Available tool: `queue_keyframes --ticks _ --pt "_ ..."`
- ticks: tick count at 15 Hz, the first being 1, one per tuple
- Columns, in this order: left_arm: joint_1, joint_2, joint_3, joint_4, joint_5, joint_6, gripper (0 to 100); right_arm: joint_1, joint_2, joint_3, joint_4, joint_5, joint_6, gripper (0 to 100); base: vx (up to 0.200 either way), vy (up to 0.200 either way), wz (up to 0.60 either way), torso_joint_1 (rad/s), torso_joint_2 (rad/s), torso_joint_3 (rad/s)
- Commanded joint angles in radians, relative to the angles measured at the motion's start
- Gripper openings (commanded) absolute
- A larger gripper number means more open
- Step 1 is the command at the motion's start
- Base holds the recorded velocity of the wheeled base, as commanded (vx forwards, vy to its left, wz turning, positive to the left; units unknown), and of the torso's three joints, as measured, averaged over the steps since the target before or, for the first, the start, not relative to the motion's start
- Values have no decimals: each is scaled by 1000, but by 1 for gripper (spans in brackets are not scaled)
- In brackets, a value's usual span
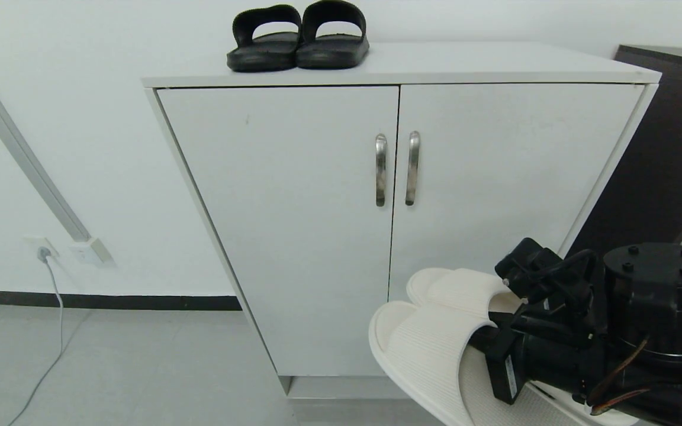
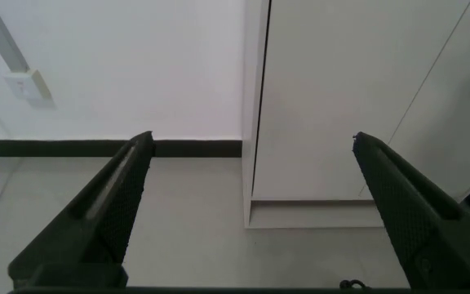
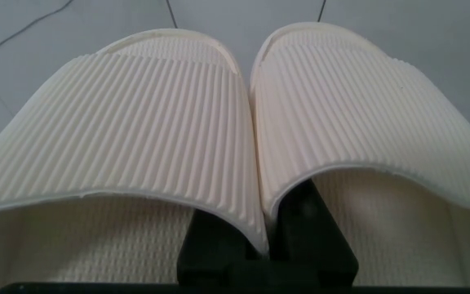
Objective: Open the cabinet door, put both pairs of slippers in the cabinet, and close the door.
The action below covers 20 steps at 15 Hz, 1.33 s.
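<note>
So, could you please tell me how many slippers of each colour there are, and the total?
Black slippers: 2, on top of the cabinet
White slippers: 2, held in the right arm's jaws
Total: 4

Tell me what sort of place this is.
Probably an indoor room or entryway used for shoe storage: a white two-door cabinet against a plain wall, black slippers on its top, white slippers in front of it, and a wall socket nearby.
</note>
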Motion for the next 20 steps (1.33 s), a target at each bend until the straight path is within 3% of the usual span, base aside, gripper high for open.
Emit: queue_keyframes --ticks 1,4,8,9,10,12,15,17,20 --pt "0 3 -2 0 3 -1 100 0 4 5 0 0 0 0 0 0 0 -12 354 339" --pt "0 2 0 -14 -11 25 100 -2 4 11 -2 2 1 0 0 0 0 4 128 118" --pt "-9 43 -12 -16 -22 28 100 -6 5 13 0 2 1 0 0 0 0 0 0 0" --pt "-20 124 -167 -25 -54 -30 100 -8 17 13 -2 0 1 0 0 0 0 0 0 0" --pt "-23 218 -249 -22 -76 -55 100 -8 25 10 -2 2 1 0 0 0 0 0 0 0" --pt "-26 413 -313 -63 -165 -47 100 -8 31 10 -11 2 1 0 0 0 0 0 0 0" --pt "-34 640 -290 -323 -355 -49 100 -9 47 13 -38 2 4 0 0 0 0 0 0 0" --pt "-72 746 -319 -384 -433 -49 100 -9 51 13 -43 2 6 0 0 0 0 0 0 0" --pt "-239 891 -385 -421 -439 -50 100 -12 54 10 -43 8 6 0 0 0 0 0 0 0"
